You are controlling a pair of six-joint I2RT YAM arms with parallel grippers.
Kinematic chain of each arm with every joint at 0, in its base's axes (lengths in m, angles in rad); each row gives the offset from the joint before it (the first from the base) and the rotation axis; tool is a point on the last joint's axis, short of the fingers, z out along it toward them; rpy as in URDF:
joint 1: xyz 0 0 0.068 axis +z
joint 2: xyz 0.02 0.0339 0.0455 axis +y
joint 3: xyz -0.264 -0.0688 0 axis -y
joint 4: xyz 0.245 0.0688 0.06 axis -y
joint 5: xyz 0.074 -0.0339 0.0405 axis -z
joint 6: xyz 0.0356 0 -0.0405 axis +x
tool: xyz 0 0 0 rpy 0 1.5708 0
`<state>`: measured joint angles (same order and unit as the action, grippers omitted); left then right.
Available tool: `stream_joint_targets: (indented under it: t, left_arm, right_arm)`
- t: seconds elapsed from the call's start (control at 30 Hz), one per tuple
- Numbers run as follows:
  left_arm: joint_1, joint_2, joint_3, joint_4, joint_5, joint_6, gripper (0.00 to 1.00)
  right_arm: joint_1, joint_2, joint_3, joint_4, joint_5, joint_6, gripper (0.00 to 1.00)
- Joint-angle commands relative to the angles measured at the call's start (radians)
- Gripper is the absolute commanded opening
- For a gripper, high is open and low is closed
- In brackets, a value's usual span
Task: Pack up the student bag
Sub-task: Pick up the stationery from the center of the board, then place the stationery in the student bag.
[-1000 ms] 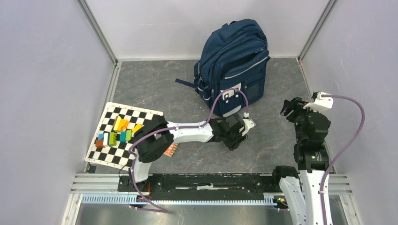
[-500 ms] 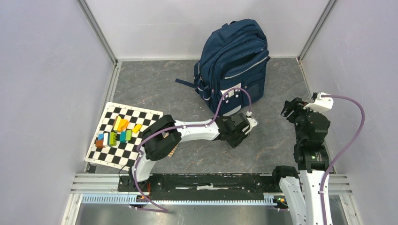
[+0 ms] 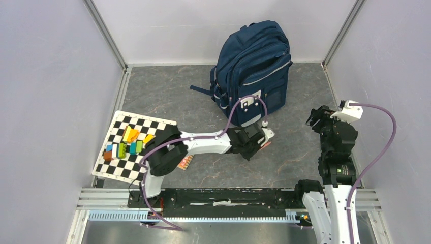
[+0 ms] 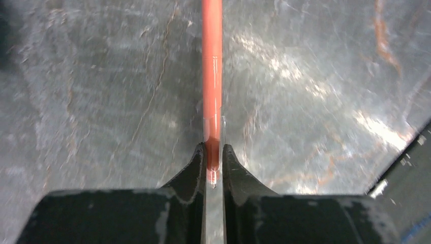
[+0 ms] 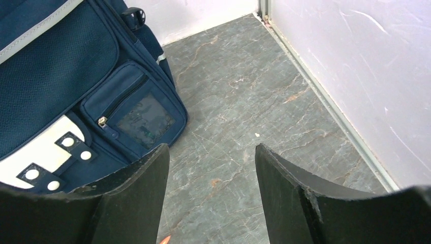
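Item: left tool (image 4: 214, 168), clenched on orange-red pen (image 4: 212, 76) lying on counter (image 3: 173, 96). Right tool (image 5: 211, 178): spread, empty. Step: pickup. Next: lift, carry to student bag (image 3: 254, 61), whose pockets appear zipped.

Right end effector (image 5: 211, 150): both dark fingers (image 5: 134, 198) in the near foreground, jaws spread wide, nothing between them, bare grey marbled counter (image 5: 244, 101) showing through the gap. Student bag (image 5: 61, 76) fills far left: navy mesh panel, grey stripe, zipped pocket (image 5: 134, 112) with a clear window, white patch (image 5: 30, 157) with snap studs. Right: white wall (image 5: 356, 61), metal rail (image 5: 325, 101) along its base. Orange sliver (image 5: 165, 239) at near edge, unidentifiable.
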<state>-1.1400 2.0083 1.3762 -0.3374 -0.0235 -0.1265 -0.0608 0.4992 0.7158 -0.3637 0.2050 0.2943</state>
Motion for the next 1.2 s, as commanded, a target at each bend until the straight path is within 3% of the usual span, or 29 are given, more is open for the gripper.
stream_joint_targets:
  t: [0.0, 0.17, 0.3, 0.5, 0.6, 0.87, 1.17]
  left_arm:
    - [0.0, -0.231, -0.049, 0.088, 0.016, 0.038, 0.04]
    - [0.0, -0.393, 0.005, 0.029, -0.021, 0.103, 0.03]
    - [0.034, -0.447, 0.15, -0.05, -0.054, 0.203, 0.02]
    - [0.242, -0.357, 0.528, -0.164, 0.225, 0.232, 0.03]
    - [0.295, -0.29, 0.646, -0.18, 0.235, 0.282, 0.03]
    - [0.385, -0.176, 0.767, -0.116, 0.323, 0.253, 0.03]
    - [0.396, -0.146, 0.741, -0.116, 0.322, 0.259, 0.03]
  right_arm:
    - [-0.002, -0.002, 0.013, 0.062, 0.056, -0.029, 0.67]
    - [-0.002, 0.011, 0.017, 0.099, 0.086, -0.034, 0.67]
    - [-0.002, 0.025, 0.015, 0.131, 0.082, -0.023, 0.67]
    - [-0.002, 0.069, 0.028, 0.177, 0.061, -0.016, 0.66]
    - [-0.002, 0.087, 0.041, 0.192, 0.07, -0.02, 0.67]
    - [-0.003, 0.097, 0.056, 0.223, 0.089, -0.051, 0.67]
    - [-0.002, 0.119, 0.046, 0.258, 0.092, -0.059, 0.67]
